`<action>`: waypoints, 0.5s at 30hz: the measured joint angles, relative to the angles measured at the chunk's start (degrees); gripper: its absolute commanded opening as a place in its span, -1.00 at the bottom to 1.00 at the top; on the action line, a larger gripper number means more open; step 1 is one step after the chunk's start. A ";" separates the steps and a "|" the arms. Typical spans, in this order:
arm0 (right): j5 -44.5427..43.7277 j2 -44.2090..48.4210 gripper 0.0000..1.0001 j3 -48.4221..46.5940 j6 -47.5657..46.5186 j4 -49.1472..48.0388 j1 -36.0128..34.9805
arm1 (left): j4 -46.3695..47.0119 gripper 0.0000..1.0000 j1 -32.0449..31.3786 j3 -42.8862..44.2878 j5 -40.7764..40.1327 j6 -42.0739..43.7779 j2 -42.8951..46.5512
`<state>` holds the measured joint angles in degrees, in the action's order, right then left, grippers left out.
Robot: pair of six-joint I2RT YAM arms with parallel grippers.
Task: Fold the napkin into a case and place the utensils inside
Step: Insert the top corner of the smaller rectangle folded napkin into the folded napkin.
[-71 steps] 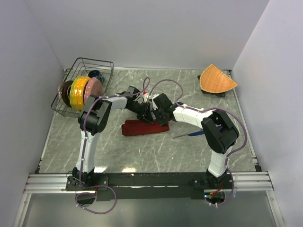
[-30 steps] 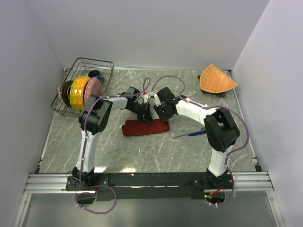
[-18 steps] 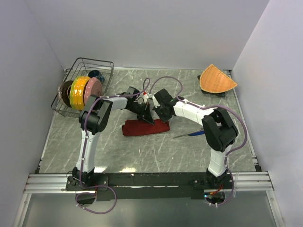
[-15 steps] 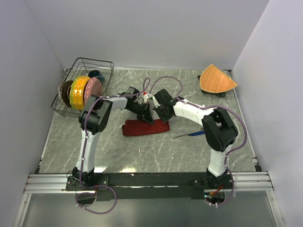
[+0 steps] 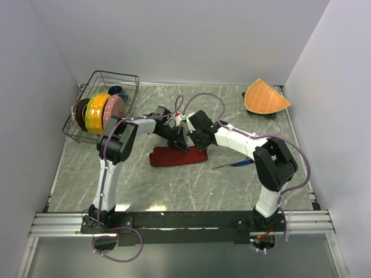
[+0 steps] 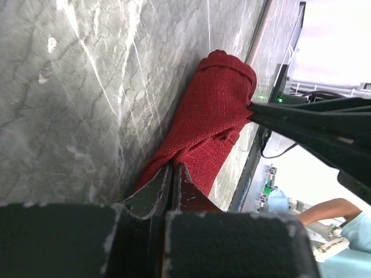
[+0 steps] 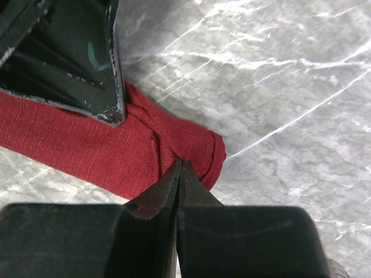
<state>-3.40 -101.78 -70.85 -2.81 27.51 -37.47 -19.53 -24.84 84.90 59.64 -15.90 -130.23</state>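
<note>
The napkin (image 5: 177, 157) lies on the marble-patterned desk (image 5: 174, 191) as a narrow, dark red bundle. It is folded over on itself into a long strip, with one end rounded and rumpled. Judged from that shape, the folding is partly done, but no open pocket shows, so the case does not look finished.

The left pincer (image 6: 173, 168) is clenched, its tips meeting on the cloth near the middle of the napkin. The right pincer (image 7: 179, 165) is also clenched, and its closed tips bite into a crease near one end of the napkin. It appears to hold a pinch of fabric there.

The utensils are not yet in. The blue knife (image 5: 237, 164) lies on the desk to the right of the napkin, well apart from it. I cannot pick out the fork with any certainty — a thin pale sliver beside the knife may be it. What is left: shaping the pocket, then sliding both utensils inside.

No brand, label or legible writing shows; only a small green scuff on one dark finger in the right wrist view.
</note>
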 measured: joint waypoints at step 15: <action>-0.79 -4.44 -1.00 0.68 0.17 -1.38 -0.92 | 0.87 -0.98 -1.57 1.20 1.64 -3.52 1.09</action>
<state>-4.19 -106.21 -70.17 -2.63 26.13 -38.39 -18.65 -26.41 86.11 61.28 -19.42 -129.14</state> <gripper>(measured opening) 0.007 0.024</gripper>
